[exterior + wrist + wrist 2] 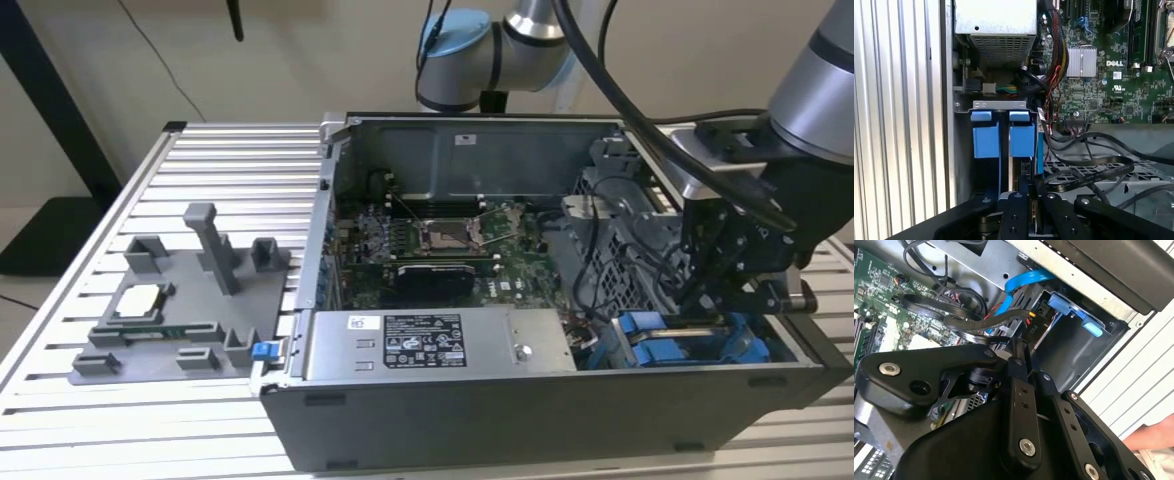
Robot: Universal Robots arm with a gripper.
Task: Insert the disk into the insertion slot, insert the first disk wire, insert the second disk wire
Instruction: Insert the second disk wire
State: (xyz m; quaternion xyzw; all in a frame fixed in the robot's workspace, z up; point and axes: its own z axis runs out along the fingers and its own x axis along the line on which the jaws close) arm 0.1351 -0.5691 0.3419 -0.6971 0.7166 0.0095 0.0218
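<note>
Your gripper (721, 300) reaches down into the open computer case (534, 420), at the insertion slot (694, 345) in its corner on the exterior view's right. In the first wrist view the disk (1004, 142) sits in that slot in its blue carrier, and the fingers (1015, 212) are drawn together on a black cable plug (1021, 172) just above it.

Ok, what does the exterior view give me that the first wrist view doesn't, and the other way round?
Exterior view: the grey parts fixture on the slatted table, at the exterior view's left. First wrist view: the black flat cable looped beside the insertion slot. Both: the gripper, the slot's blue fittings, the motherboard.
</note>
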